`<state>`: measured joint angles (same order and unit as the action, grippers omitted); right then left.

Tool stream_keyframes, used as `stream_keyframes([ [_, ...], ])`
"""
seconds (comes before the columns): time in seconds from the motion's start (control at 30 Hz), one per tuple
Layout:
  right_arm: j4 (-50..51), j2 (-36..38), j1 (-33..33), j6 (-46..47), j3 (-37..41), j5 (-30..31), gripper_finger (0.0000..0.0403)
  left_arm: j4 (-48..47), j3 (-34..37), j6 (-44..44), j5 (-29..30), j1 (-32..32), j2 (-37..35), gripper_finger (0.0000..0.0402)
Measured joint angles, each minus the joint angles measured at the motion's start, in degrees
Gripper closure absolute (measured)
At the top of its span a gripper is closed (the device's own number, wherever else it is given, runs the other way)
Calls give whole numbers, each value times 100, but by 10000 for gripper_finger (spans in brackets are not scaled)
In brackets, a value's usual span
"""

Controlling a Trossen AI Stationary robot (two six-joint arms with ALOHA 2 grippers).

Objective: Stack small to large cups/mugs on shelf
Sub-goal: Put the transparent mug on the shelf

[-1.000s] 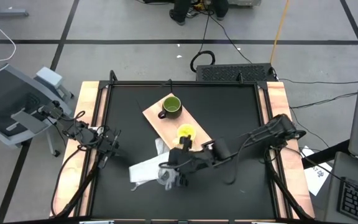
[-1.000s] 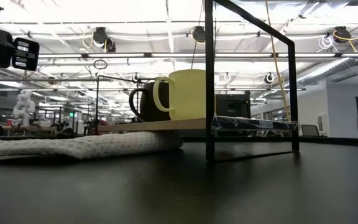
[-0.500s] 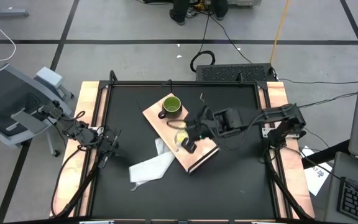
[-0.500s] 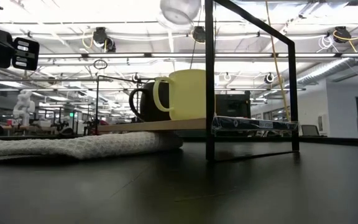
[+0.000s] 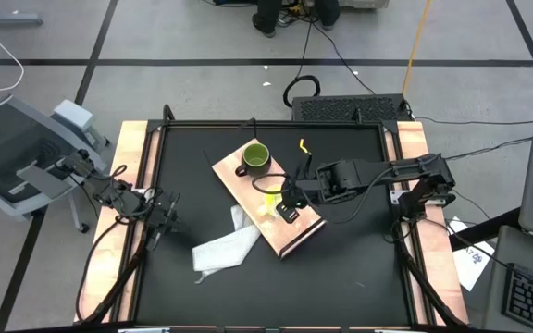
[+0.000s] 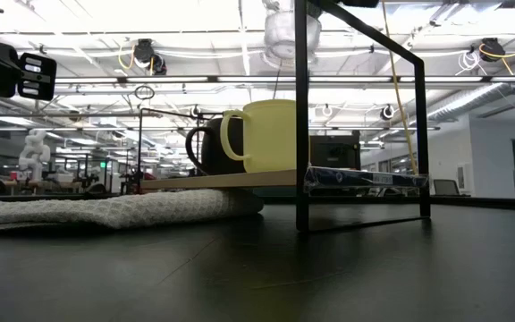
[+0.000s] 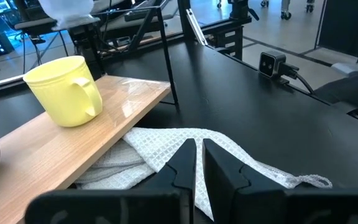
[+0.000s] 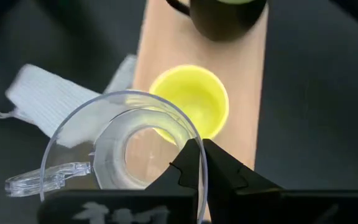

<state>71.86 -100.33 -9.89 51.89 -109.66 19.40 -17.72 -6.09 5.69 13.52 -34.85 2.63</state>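
Right gripper point(image 8: 199, 163) pinched the clear cup's point(image 8: 123, 146) rim above the yellow mug point(image 8: 191, 106); next, lower it inside.

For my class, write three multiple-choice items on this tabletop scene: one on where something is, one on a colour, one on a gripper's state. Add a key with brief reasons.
1. Where is the clear cup?
A. On the cloth
B. Held above the yellow mug
C. Inside the green mug

2. What colour is the mug nearer the shelf's dark end?
A. Yellow
B. Green
C. White

3. The right gripper is:
A. Wide open
B. Out of view
C. Shut on the clear cup's rim

Key: B, the wrist view looks down through the cup onto the mug; A, the overhead view shows it; C, its fingers pinch the rim.
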Motion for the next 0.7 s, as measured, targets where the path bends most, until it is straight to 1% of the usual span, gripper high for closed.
stream_keyframes([
  [0.1, 50, 0, 6, 269, 201, -62, 403, 1, 0, 0, 0, 0, 0, 371],
  [0.23, 54, -13, 17, 446, 470, -326, 403, -2, 0, -3, 0, 0, 0, 371],
  [0.47, 40, -9, 13, 667, 625, -341, 403, -1, 0, -17, -1, 0, 0, 371],
  [0.7, 38, -11, 9, 959, 989, -328, 403, -2, 0, -15, -2, 0, 0, 371],
])
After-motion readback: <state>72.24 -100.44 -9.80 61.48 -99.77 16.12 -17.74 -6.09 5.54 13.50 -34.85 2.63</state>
